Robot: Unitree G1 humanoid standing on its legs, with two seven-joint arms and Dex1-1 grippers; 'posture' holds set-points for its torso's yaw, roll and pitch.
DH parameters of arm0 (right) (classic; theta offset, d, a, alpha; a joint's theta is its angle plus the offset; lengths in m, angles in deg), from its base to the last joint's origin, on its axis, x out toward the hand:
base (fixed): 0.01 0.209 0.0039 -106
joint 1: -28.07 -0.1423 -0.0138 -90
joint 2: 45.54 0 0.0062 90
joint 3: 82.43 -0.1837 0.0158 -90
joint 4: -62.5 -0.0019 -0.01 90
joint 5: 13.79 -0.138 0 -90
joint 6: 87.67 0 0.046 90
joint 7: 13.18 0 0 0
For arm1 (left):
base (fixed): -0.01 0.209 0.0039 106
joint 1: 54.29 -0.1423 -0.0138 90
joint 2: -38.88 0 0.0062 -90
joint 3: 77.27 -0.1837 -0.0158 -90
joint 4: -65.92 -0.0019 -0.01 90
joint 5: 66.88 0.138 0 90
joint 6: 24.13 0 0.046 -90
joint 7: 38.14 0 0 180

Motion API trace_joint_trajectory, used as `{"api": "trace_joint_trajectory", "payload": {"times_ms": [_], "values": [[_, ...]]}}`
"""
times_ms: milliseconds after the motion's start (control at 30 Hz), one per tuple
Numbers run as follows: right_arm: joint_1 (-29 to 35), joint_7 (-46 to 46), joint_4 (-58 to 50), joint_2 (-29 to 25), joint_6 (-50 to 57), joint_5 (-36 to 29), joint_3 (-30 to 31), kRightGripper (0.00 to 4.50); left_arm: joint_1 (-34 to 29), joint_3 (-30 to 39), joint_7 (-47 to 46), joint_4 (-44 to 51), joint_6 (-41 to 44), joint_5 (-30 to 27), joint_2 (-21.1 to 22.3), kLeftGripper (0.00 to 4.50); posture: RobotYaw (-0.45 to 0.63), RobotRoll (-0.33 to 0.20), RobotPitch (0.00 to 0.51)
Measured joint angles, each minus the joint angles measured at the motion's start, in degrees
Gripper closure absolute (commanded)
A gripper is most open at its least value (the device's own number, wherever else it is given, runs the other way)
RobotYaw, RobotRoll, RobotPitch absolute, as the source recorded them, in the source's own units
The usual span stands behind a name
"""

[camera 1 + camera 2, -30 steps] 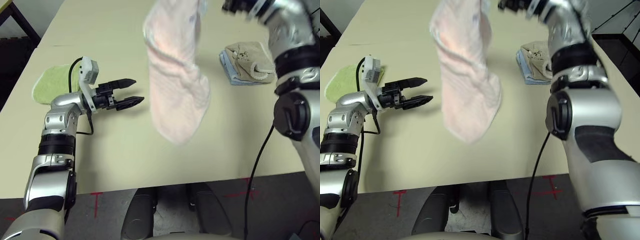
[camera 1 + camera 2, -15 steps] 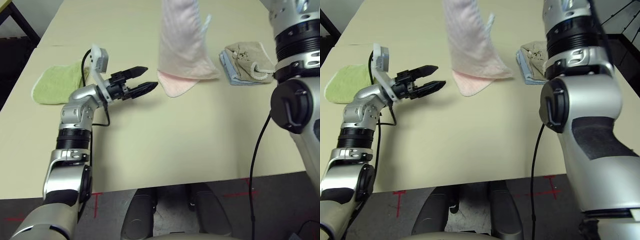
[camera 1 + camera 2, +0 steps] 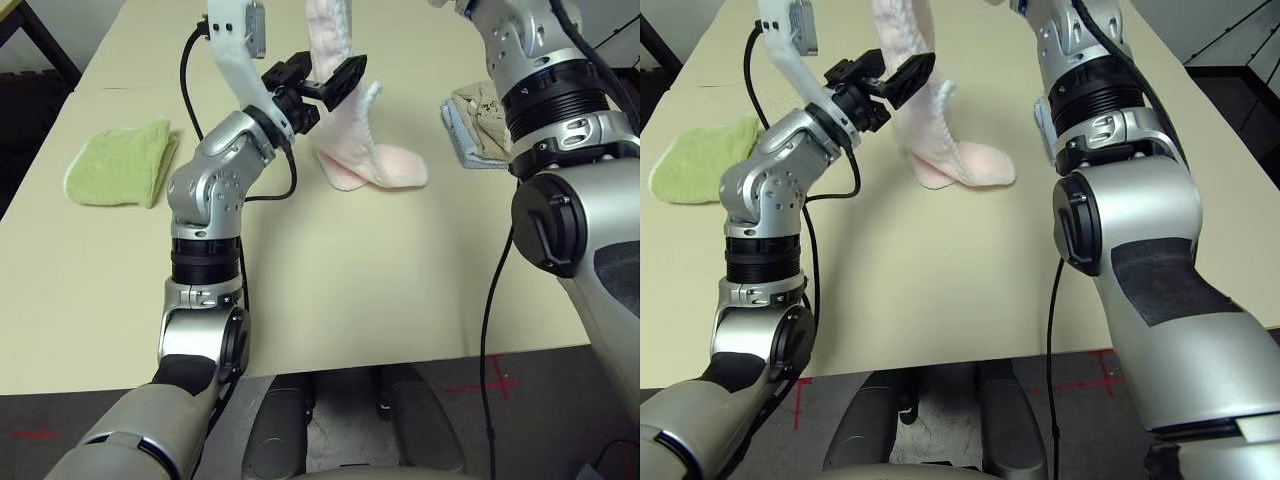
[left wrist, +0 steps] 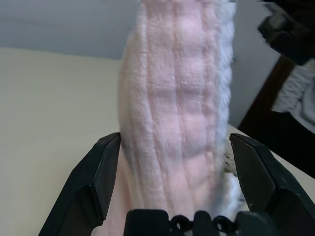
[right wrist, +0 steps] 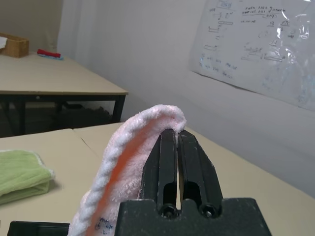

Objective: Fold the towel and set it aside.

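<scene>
Right wrist view: right claw (image 5: 175,135) pinches towel (image 5: 123,162); left wrist view: left claw (image 4: 184,162) wide, straddling it.

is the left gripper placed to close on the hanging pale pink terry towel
Probably yes. The left gripper is open with the pale pink terry towel hanging between its two fingers, nothing in between. The right gripper is shut on the towel's top.
</scene>
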Motion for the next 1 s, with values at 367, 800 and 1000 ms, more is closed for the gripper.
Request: {"api": "trace_joint_trajectory", "payload": {"times_ms": [367, 800, 1000], "values": [[-0.84, -1.26, 0.73, -2.11, 0.0, 0.48, -0.05, 4.49, 0.08, -4.7, -7.99, -8.09, -1.58, 12.55, 7.73, 0.0, 0.04, 0.0, 0.222], [-0.49, -2.92, 2.62, -7.8, -1.16, 2.22, -0.17, 4.49, -2.44, -4.53, 15.25, -15.92, -8.7, 12.71, 23.46, 0.0, 0.05, 0.0, 0.225], [-0.48, -1.75, 2.33, -6.12, -1.16, 1.3, -0.25, 4.49, -6.93, -7.1, 22.99, -14.46, -9.01, 11.89, 23.59, 0.0, 0.04, 0.0, 0.223]]}}
